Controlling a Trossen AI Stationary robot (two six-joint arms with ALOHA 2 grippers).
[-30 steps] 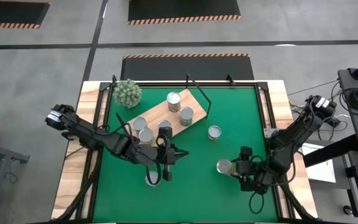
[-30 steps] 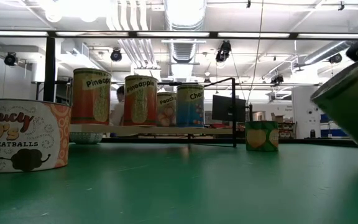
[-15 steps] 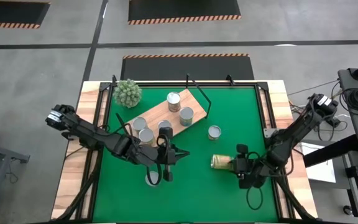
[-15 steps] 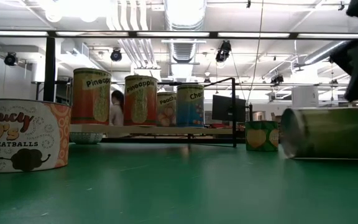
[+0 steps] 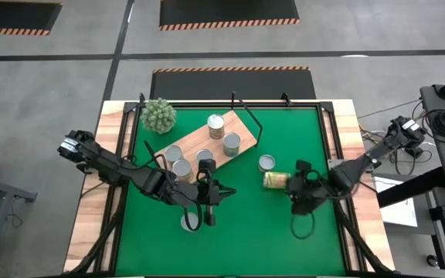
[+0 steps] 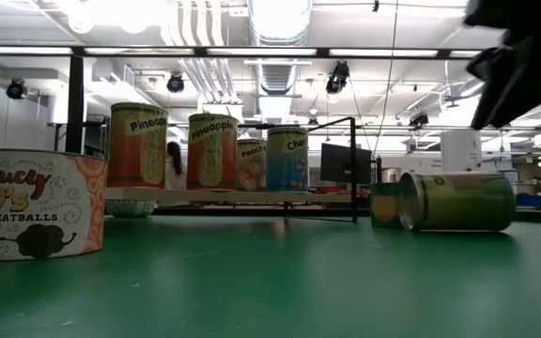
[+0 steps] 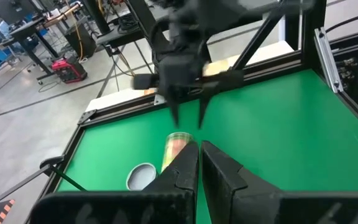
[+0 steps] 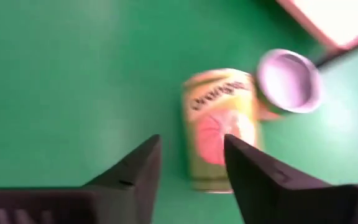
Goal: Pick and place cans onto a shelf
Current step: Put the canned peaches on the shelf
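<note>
A yellow-green labelled metal can (image 5: 274, 181) lies toppled near the green mat's (image 5: 300, 131) right edge; the right gripper (image 5: 293, 202) hovers open beside it, while the left gripper (image 5: 205, 218) is closed, empty.

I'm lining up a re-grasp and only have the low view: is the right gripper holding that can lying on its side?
Observer: No. The right gripper is open, and the can on its side lies on the mat just ahead of its fingers, not between them.
Operator: What about the can behind it?
Observer: That upright can stands right by the lying can's end, on the shelf side. I cannot tell if they touch.
Operator: Where's the left arm?
Observer: The left gripper is shut, over the mat beside another upright can.
</note>
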